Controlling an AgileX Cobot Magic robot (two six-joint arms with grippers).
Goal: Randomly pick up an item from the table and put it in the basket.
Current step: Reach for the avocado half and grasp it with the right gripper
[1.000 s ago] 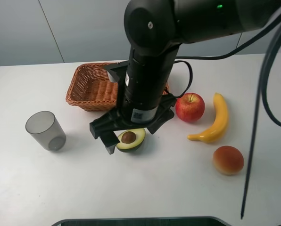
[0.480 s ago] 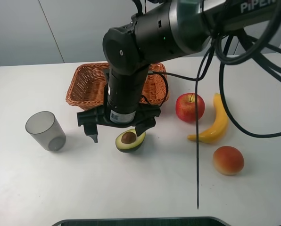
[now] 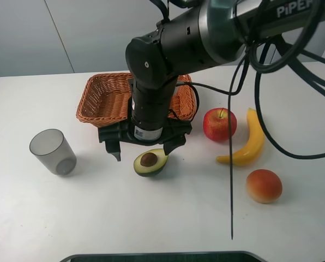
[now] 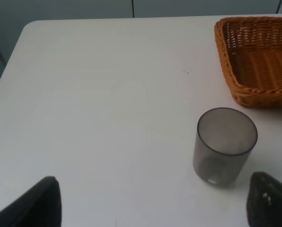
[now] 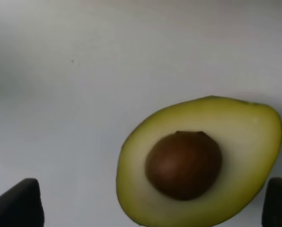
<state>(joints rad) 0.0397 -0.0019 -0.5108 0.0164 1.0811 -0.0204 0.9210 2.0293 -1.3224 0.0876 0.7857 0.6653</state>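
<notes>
The halved avocado (image 3: pixel 150 162) lies cut side up, brown pit showing, on the white table (image 3: pixel 151 218) just in front of the wicker basket (image 3: pixel 97 101). My right gripper (image 3: pixel 143 153) reaches across the middle and hangs open just above the avocado's far side, one finger to its left and one at its right. In the right wrist view the avocado (image 5: pixel 198 165) lies between the spread fingertips of the gripper (image 5: pixel 148 208), nearer one side. My left gripper (image 4: pixel 153 213) is open and empty above the table near the cup. The basket (image 4: pixel 259 61) is empty where it shows.
A grey translucent cup (image 3: pixel 52 151) stands left of the avocado and also shows in the left wrist view (image 4: pixel 224 144). A red apple (image 3: pixel 220 124), a banana (image 3: pixel 250 139) and an orange-red peach (image 3: pixel 264 185) lie to the right. A black cable (image 3: pixel 230 164) hangs down.
My right arm swung left and away from the camera, then shifted slightly back to the right, staying open over the avocado. The avocado has not moved.
</notes>
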